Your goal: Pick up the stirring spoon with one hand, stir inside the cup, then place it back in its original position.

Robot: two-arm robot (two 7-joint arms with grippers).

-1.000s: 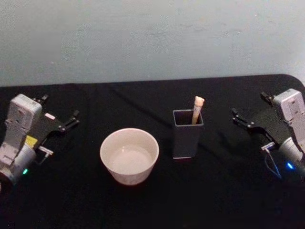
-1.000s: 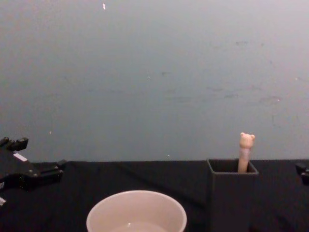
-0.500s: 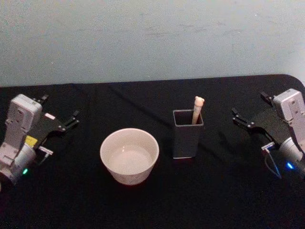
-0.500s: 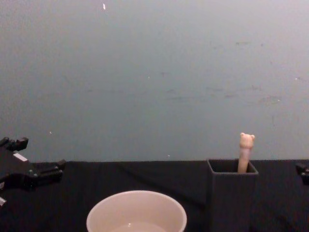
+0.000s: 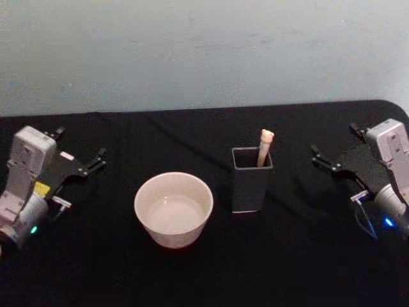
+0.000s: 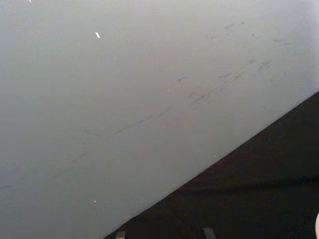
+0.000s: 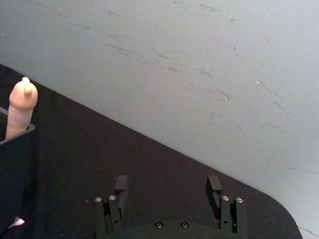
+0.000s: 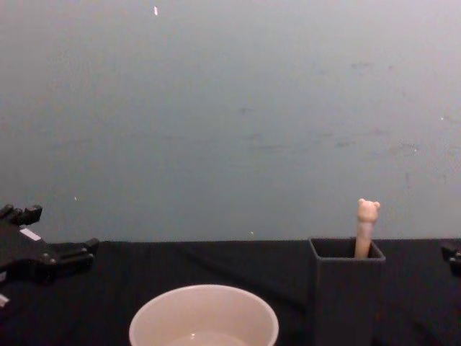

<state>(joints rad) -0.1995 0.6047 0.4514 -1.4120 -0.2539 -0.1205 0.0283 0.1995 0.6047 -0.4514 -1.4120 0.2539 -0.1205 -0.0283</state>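
A: Checked against the last second. Any change?

B: None logged. The stirring spoon point(image 5: 264, 148) stands in the holder point(image 5: 250, 188) as before. Its bear-head end is out above the rim, leaning at the holder's back right corner. The cup point(image 5: 171, 238) sits on the counter point(image 5: 192, 137) just left of the holder, apart from it. Both arms sit where they were.

A: Grippers?

B: The left gripper point(image 5: 80, 142) is well to the holder's left, beyond the cup. Its fingers point(image 8: 75, 251) are spread with nothing between them. The right gripper point(image 5: 333, 139) is well to the holder's right, fingers likewise apart and empty.

A: Meaning for the task?

B: Judgement: not begun. Pick-up is the step in hand; stirring and the return both remain. The right gripper is nearer the holder and has no cup in its path, so it looks the likelier arm.

A: Room to move?

B: Bare black counter lies on every side of the holder, with open air above the handle. The counter's back edge meets the wall point(image 5: 204, 51) behind the holder, well clear. Little of the handle shows above the rim, so the fingers must close on that short end without knocking the rim. The holder is tall and narrow, and a sideways push could tip it toward the cup. Advice: lift straight up until the bowl clears the rim, then cross left to the cup.
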